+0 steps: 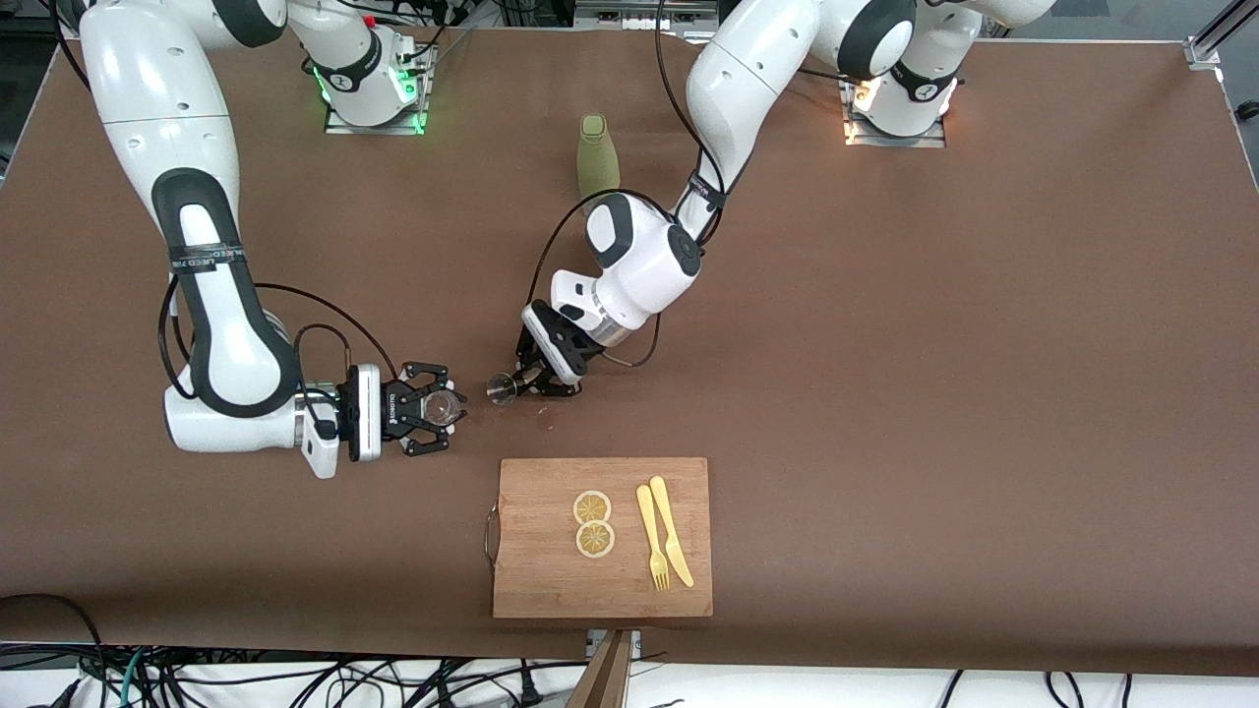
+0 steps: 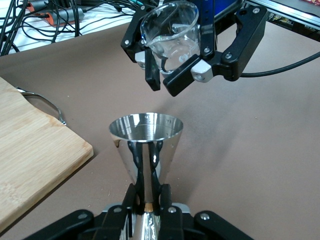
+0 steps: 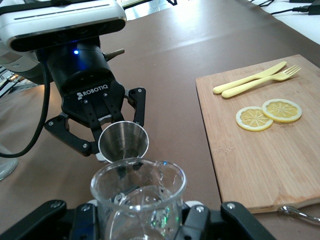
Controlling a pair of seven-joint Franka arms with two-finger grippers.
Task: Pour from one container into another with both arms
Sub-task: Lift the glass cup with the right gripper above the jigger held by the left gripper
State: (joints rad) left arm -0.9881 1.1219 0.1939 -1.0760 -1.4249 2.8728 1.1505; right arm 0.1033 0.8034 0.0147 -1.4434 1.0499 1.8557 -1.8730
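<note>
Brown tabletop [image 1: 934, 344] under me. My right arm [image 1: 211, 295] and left arm [image 1: 639, 256] meet over it, at 11 o'clock from the board [image 1: 551, 580] in the front view. The bottle [image 1: 596, 157] stands at 12 o'clock from the board. My right jaws are clamped tight on the cup [image 1: 443, 405]. My left jaws are pinched on the waist of the jigger [image 1: 505, 388], its mouth just beside the cup, which sits at its 9 o'clock
</note>
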